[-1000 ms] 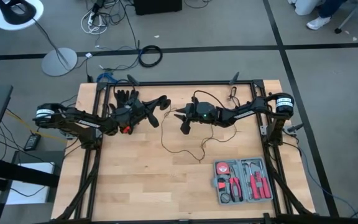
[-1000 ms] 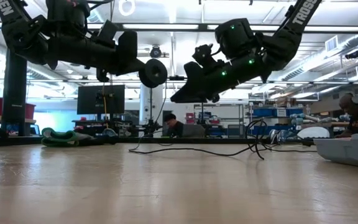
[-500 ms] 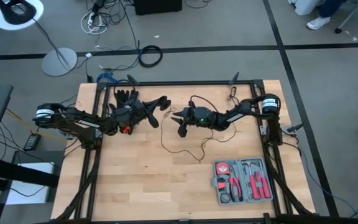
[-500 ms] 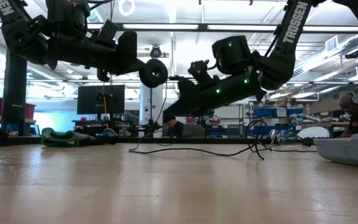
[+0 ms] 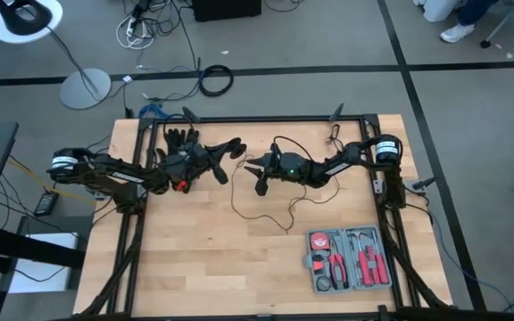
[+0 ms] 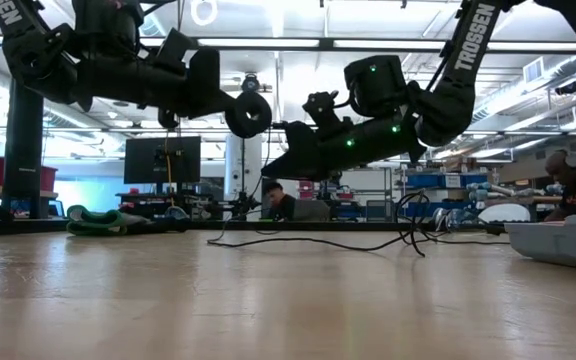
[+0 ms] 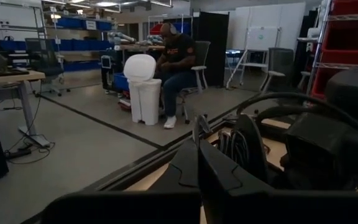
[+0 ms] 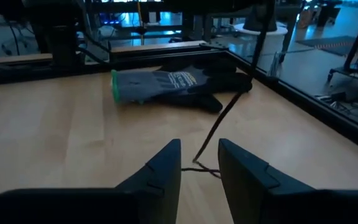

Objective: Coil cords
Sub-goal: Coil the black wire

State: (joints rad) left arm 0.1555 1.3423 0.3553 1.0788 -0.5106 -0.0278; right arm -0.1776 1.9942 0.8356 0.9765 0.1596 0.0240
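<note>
1. High view: the left gripper [image 5: 236, 148] is hovering near the table's far edge with its fingers pressed together on the small round black disc [image 5: 238, 143] at the cord's end. From there the thin black wire [image 5: 261, 214] is dropping to the wooden table [image 5: 194, 259] and trailing in loose bends toward the middle. The right gripper [image 5: 259, 173] is facing the left one across a small gap, fingers spread, nothing in them. The slack wire is lying nearer the right gripper, below and slightly toward the front of it. A grey tool case [image 5: 348, 259] is sitting well apart at the front right.
2. Low view: both grippers are hanging well above the tabletop; the disc [image 6: 251, 114] is showing as a matte, flat-faced puck. The wire [image 6: 318, 243] is running low and flat across the wood, bunching into small loops to one side.
3. Left wrist view: dark and crowded; the grip itself is not showing clearly.
4. Right wrist view: spread fingers [image 8: 160, 171] are framing the wire [image 8: 219, 124], which is running lengthwise away between them, dark and nearly straight. A grey knit glove [image 8: 173, 84] is lying beyond
</note>
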